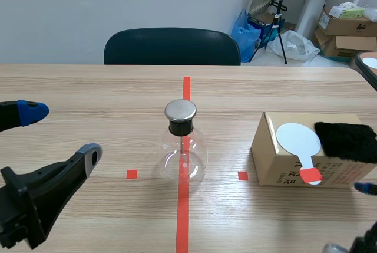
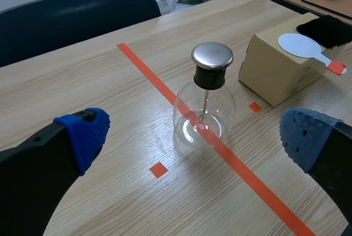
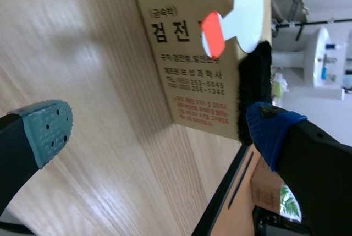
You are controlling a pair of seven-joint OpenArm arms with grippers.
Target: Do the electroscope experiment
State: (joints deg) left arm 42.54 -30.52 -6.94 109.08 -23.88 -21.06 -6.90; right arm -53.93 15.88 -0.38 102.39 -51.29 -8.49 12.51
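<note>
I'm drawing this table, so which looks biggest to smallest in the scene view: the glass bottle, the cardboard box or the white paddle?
1. cardboard box
2. glass bottle
3. white paddle
All three sit about equally far from the camera, so nearness hardly changes this order.

Left hand (image 1: 62, 133) sits high, fingers spread wide, gripping nothing. Right hand (image 3: 159, 131) is spread wide too, nothing between.
</note>
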